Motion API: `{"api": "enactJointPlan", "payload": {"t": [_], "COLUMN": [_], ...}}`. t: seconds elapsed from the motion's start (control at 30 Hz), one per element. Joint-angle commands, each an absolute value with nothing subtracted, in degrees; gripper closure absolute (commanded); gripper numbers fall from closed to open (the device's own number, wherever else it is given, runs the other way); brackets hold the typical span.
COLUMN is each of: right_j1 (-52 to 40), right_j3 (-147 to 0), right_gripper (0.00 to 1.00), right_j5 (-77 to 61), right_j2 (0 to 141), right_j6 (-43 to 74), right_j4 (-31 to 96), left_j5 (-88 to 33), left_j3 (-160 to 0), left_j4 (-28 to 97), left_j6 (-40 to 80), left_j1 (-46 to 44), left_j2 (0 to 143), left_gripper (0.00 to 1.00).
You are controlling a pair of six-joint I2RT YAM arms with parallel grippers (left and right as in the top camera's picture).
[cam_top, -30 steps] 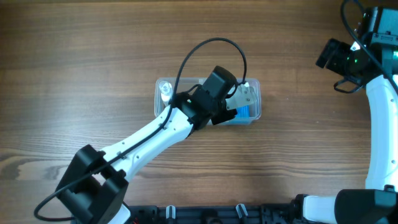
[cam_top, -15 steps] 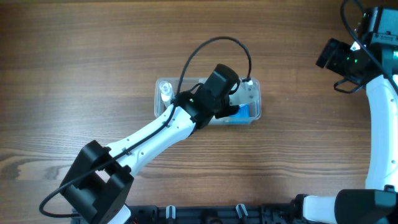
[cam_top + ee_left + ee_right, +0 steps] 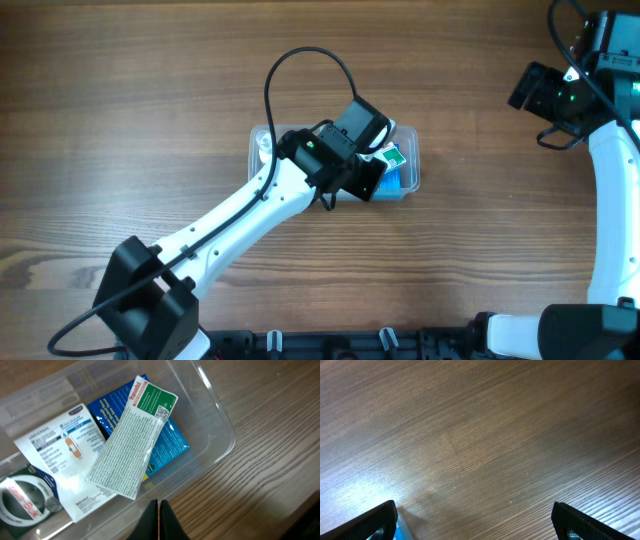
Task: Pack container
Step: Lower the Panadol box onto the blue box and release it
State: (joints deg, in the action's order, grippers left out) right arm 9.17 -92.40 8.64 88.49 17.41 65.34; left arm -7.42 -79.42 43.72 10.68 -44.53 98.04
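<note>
The clear plastic container (image 3: 414,165) stands mid-table; the left wrist view shows its rim (image 3: 220,415). Inside lie a white and green Panadol box (image 3: 132,442) across a blue packet (image 3: 170,445), a white plaster packet (image 3: 60,450) and a tape roll (image 3: 20,502). A small clear bottle (image 3: 265,147) stands at its left end. My left gripper (image 3: 362,185) is shut and empty, its tips (image 3: 159,520) over the container's near wall. My right gripper (image 3: 540,92) is open and empty over bare wood far to the right (image 3: 480,525).
The left arm (image 3: 240,215) lies diagonally from the front left across the container, with a black cable looping above it (image 3: 300,60). The right arm (image 3: 610,200) runs along the right edge. Wooden table (image 3: 120,100) surrounds the container.
The Panadol box held over the container earlier now lies inside, free of the fingers. My left wrist has turned and pulled back slightly. The right arm has not moved.
</note>
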Motion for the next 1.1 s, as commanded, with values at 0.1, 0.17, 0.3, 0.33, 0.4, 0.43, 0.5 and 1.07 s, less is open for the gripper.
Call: {"api": "enactJointPlan", "payload": {"t": [0.1,0.17,0.3,0.33,0.4,0.43,0.5,1.07], "right_j1": [9.23,9.23,9.23,9.23,9.23,9.23,9.23,9.23], "right_j3": [-92.97,-92.97,-92.97,-92.97,-92.97,-92.97,-92.97,-92.97], "right_gripper": [0.0,0.0,0.0,0.0,0.0,0.0,0.0,0.0], "right_j5": [8.99,8.99,8.99,8.99,8.99,8.99,8.99,8.99], "right_j2": [88.18,88.18,88.18,88.18,88.18,88.18,88.18,88.18], "right_j6": [16.53,16.51,16.53,16.53,16.53,16.51,16.56,16.53], "right_j4": [65.17,65.17,65.19,65.17,65.17,65.19,65.17,65.19], "left_j5": [-9.67,-10.48,-10.48,-10.46,-10.41,-10.26,-7.73,-0.69], "left_j3": [-80.34,-80.34,-80.31,-80.31,-80.31,-80.31,-80.31,-80.73], "left_j4": [43.77,43.57,43.99,44.07,43.99,43.99,44.01,40.23], "left_j6": [21.8,21.91,23.2,23.2,23.18,23.18,23.16,20.14], "left_j1": [-44.8,-44.8,-44.8,-44.88,-44.91,-44.88,-44.91,-40.99], "left_j2": [103.74,106.13,106.65,106.69,106.74,106.89,107.5,110.59], "left_gripper": [0.96,0.96,0.96,0.96,0.96,0.96,0.96,0.96]}}
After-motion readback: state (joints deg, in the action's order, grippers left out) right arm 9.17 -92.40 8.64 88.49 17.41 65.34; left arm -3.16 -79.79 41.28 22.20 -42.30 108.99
